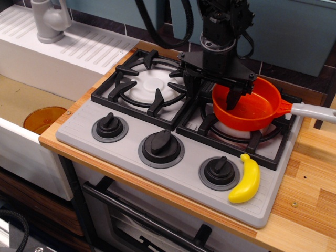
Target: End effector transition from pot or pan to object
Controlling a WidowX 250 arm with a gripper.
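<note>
The orange saucepan point(252, 113) sits on the right burner of the toy stove, its grey handle point(315, 111) pointing right. My black gripper point(211, 93) hangs over the pan's left rim, jaws wide apart. One finger point(233, 98) is inside the pan and the other finger point(189, 85) is outside it, to the left. The jaws are open and hold nothing. The yellow toy banana point(245, 179) lies on the grey stove panel at the front right, just right of the right knob, well in front of the gripper.
The left burner grate point(149, 84) is bare. Three black knobs point(161, 147) line the stove's front panel. An amber-orange bowl point(44, 118) lies in the sink at left, with a grey faucet point(50, 21) behind it. A wooden counter point(310, 178) runs to the right.
</note>
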